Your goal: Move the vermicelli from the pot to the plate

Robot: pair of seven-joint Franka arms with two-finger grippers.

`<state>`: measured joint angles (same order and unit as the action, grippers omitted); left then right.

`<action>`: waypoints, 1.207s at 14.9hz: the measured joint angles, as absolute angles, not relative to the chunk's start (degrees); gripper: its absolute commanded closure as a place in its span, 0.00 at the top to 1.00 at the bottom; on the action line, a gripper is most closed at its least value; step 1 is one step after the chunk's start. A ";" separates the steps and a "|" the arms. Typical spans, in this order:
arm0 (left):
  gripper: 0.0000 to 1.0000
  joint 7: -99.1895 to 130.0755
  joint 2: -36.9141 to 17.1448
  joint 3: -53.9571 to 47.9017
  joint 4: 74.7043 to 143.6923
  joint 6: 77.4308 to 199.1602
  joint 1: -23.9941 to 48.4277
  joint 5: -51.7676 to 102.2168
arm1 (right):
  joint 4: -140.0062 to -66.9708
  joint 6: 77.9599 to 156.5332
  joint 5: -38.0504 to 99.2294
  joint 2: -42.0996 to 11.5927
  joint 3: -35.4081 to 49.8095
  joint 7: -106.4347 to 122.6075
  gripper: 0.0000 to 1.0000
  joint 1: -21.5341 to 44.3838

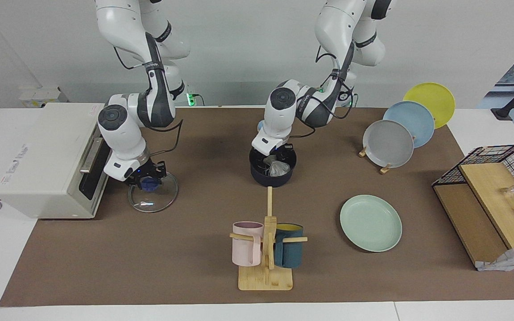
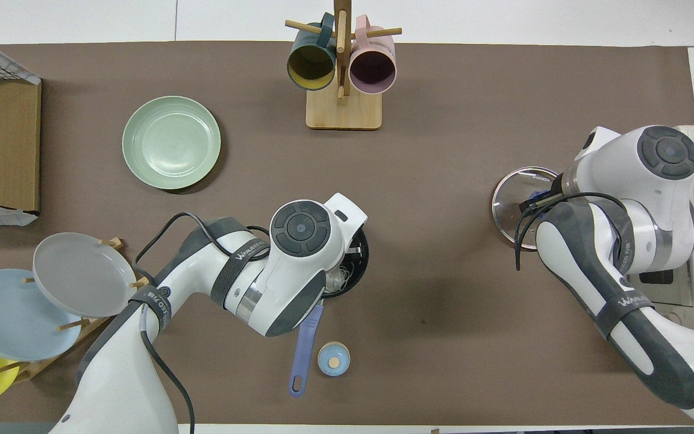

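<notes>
The dark navy pot (image 1: 272,179) stands mid-table, and its blue handle (image 2: 303,346) points toward the robots. The whitish vermicelli (image 1: 277,168) lies inside it and also shows in the overhead view (image 2: 337,279). My left gripper (image 1: 273,159) reaches down into the pot at the vermicelli. The mint green plate (image 1: 370,223) lies bare, farther from the robots than the pot, toward the left arm's end. My right gripper (image 1: 148,182) is shut on the blue knob of the round glass lid (image 1: 153,198), in front of the oven.
A white toaster oven (image 1: 38,160) stands at the right arm's end. A wooden mug rack (image 1: 266,249) holds a pink and a teal mug. A plate rack holds grey (image 1: 388,143), light blue and yellow plates. A wire basket (image 1: 493,196) and a small blue disc (image 2: 333,358) are also there.
</notes>
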<state>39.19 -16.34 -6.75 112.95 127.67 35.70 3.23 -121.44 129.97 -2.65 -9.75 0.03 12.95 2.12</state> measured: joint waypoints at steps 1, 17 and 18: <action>0.00 39.05 -16.33 -6.51 112.87 127.66 35.69 3.07 | -121.70 129.97 -2.65 -9.55 0.02 12.95 0.72 2.11; 0.00 21.16 -10.05 -4.65 86.44 95.26 8.40 6.26 | -99.00 96.34 -2.60 -2.68 -0.08 8.57 1.00 1.87; 0.00 19.51 -11.27 -4.64 86.41 97.20 6.48 6.34 | -98.00 93.90 -2.60 -1.18 -0.08 8.12 1.00 1.87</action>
